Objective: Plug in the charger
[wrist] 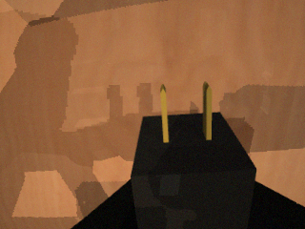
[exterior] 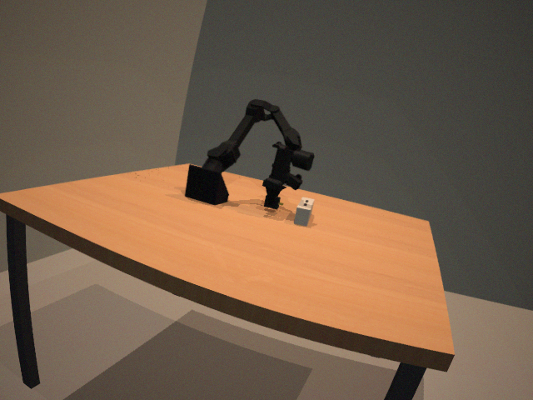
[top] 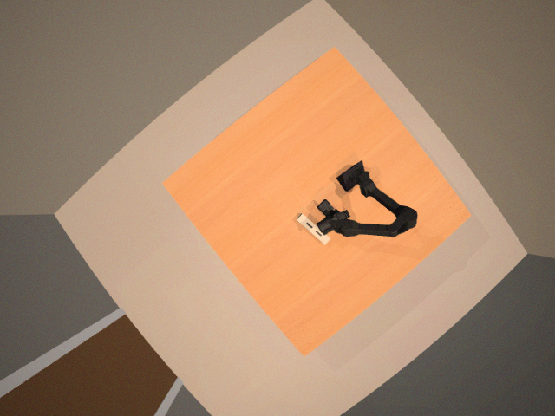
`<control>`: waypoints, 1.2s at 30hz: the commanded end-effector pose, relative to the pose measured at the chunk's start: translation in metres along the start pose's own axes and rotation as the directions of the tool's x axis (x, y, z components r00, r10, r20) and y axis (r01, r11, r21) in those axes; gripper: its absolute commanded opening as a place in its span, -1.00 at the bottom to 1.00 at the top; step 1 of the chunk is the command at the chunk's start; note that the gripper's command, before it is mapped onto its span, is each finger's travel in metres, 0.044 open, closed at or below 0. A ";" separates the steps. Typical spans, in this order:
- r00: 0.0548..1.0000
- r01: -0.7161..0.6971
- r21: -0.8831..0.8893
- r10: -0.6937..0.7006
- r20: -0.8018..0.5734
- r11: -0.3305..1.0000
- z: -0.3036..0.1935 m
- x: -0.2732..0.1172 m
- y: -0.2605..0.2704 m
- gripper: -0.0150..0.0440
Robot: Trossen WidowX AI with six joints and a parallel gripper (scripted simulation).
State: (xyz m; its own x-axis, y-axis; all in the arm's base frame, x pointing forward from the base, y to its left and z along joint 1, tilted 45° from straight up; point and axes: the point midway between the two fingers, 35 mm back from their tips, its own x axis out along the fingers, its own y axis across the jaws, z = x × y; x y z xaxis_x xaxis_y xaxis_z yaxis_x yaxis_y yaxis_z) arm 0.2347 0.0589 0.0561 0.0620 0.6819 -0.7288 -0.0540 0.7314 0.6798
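Black charger is in the grip of the hand, whose fingers are partly open, closed against the plug's body. Two brass-coloured prongs stick out side by side, bare along their length and outside the outlets. The charger hangs above the wooden surface, near the white power strip but apart from it. The strip rests on the surface with its dark outlets facing up.
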 end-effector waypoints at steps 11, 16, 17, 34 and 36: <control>1.000 -0.004 -0.029 0.004 0.006 1.000 0.017 -0.002 0.006 -0.49; 1.000 -0.004 -0.036 0.005 0.006 0.999 0.024 -0.002 0.007 -0.49; 1.000 -0.005 -0.037 0.005 0.006 0.999 0.025 -0.002 0.008 -0.49; 1.000 -0.007 -0.062 0.007 0.007 0.998 0.045 -0.002 0.013 -0.49; 1.000 -0.007 -0.064 0.008 0.007 0.998 0.047 -0.002 0.013 -0.49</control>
State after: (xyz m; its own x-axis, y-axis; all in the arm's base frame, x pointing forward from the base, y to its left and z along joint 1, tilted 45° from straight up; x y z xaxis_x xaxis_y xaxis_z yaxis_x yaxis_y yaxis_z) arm 0.2777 0.0666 0.0698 0.0710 0.6845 -0.7256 -0.1214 0.7279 0.6748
